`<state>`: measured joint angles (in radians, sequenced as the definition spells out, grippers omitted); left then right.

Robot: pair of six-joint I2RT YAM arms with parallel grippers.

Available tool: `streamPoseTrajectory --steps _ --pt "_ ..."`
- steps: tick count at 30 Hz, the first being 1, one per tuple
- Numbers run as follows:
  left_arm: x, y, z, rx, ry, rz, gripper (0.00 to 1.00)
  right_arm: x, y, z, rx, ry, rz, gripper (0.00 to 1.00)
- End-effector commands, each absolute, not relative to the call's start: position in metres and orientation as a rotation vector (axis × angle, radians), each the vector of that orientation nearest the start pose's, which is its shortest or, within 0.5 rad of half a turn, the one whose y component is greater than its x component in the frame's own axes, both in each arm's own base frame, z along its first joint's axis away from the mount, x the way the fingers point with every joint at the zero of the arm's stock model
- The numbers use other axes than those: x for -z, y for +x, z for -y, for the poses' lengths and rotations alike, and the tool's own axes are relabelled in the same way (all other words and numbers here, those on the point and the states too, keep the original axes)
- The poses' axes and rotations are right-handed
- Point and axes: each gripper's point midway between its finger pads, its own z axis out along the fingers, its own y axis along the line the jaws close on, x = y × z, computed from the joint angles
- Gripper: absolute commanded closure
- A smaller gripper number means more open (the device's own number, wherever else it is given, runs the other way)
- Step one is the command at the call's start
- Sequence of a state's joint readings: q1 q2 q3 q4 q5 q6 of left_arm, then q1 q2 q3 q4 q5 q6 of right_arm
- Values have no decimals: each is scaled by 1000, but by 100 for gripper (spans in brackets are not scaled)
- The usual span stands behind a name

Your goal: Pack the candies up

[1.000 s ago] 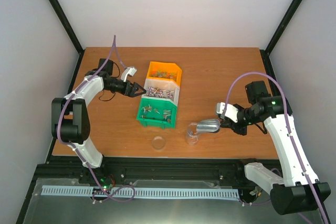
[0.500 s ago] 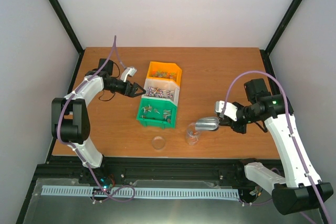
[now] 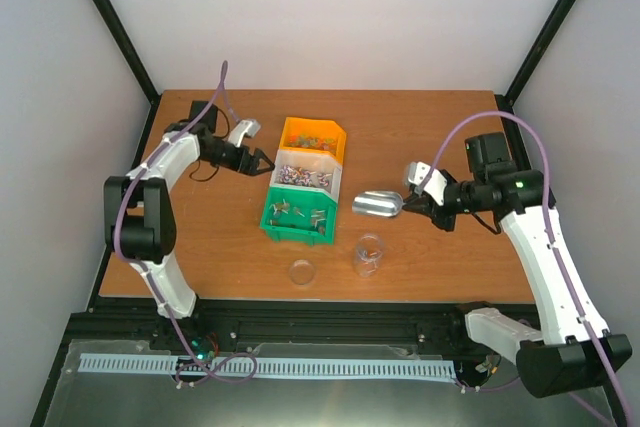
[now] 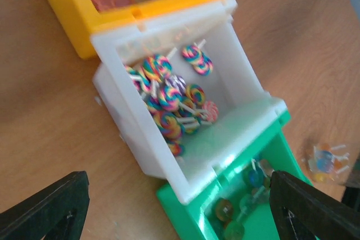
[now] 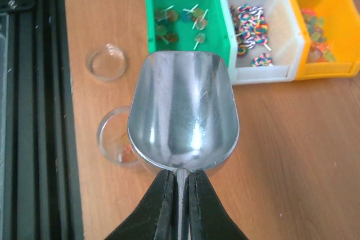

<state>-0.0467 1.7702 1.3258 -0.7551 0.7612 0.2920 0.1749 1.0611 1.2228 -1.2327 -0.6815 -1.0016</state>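
Near the desk's (image 3: 440,127) lower edge sat a clear lid (image 3: 302,271) and, to its right, an open clear jar (image 3: 368,255) holding a few candies (image 5: 125,148). Just above the jar, the right gripper (image 3: 407,204) was clamped on the handle of an empty metal scoop (image 3: 377,205). Left of centre, a green bin (image 3: 298,217), a white bin (image 3: 308,175) and an orange bin (image 3: 314,137) stood in a touching row, each holding more candies. The left gripper (image 3: 264,163), jaws wide, hovered just left of the white bin, holding nothing.
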Motion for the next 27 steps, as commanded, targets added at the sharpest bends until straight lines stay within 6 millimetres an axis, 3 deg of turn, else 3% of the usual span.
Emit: streamPoseTrajectory --steps 1,6,13,17,22,27 --pt "-134 415 142 882 664 -2474 12 -272 234 -160 -550 -1399 -1796 97" --pt "-126 441 164 850 742 -2482 12 -259 258 -162 -556 -1344 -1838 97" --pt "-121 474 207 911 849 -2426 12 -241 267 -163 -573 -1330 -1881 97" --pt "-107 474 237 983 933 -2415 12 -233 269 -162 -566 -1326 -1901 97" --pt "-103 460 280 1039 1071 -2375 12 -224 272 -161 -573 -1319 -1931 97" --pt "-109 464 303 1035 1093 -2339 12 -208 280 -165 -547 -1315 -1996 97"
